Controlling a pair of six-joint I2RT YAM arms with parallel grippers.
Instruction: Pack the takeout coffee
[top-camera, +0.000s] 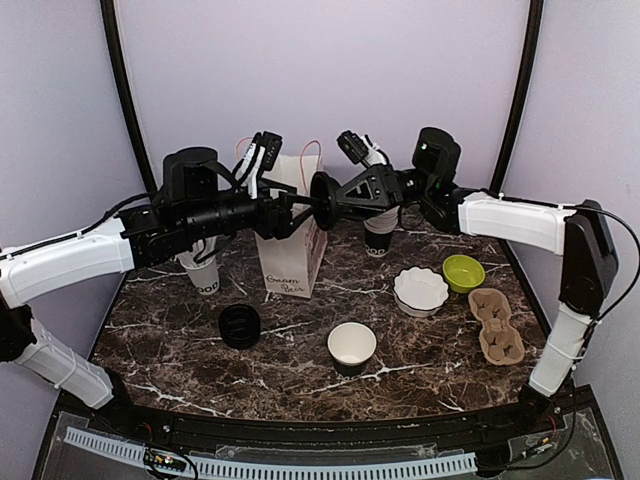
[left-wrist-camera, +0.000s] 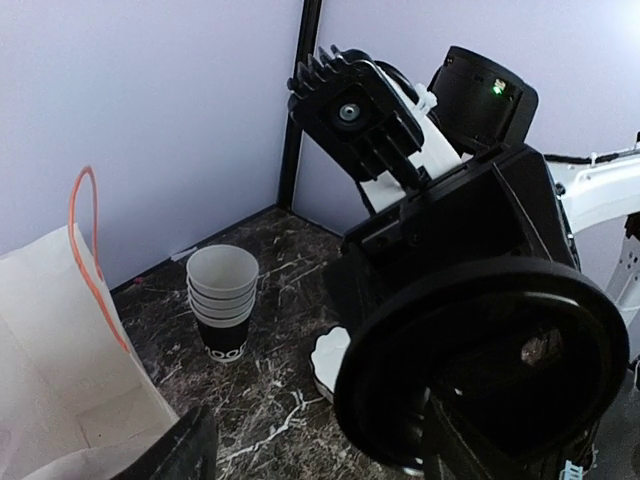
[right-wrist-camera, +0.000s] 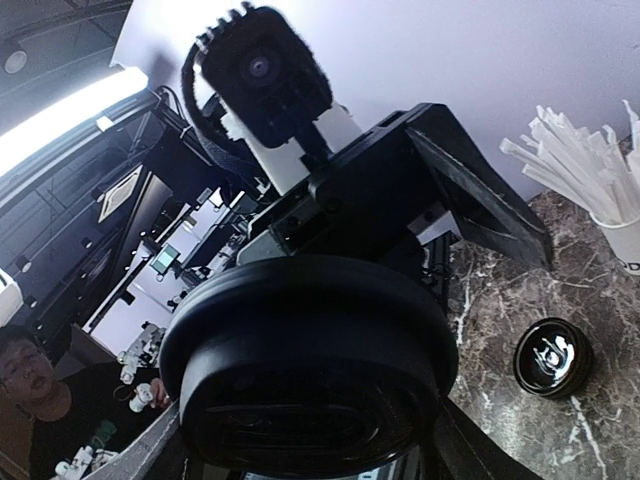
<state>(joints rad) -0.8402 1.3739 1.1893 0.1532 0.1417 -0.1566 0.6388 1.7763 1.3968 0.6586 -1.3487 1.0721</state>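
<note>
From above, the two arms meet in the air over the back of the table with a black lid (top-camera: 322, 200) on edge between them, just at the 3 o'clock side of the white paper bag (top-camera: 292, 262). The right pincer (top-camera: 342, 198) reaches the lid from 3 o'clock and the left pincer (top-camera: 306, 203) from 9 o'clock. A lidless black cup (top-camera: 352, 346) stands at 6 o'clock on the table, well apart from the lid. A pulp cup carrier (top-camera: 497, 327) lies unfilled at 4 o'clock. In the left wrist view the lid sits toward 4 o'clock, clear of the left finger (left-wrist-camera: 185, 455) at 7 o'clock, so that pincer is spread and holds nothing. In the right wrist view the lid fills the gap between the right pincer's own fingers, which appear to pinch its rim. No lidded coffee shows anywhere, so the task looks barely begun: the cup is not yet capped or bagged.
</note>
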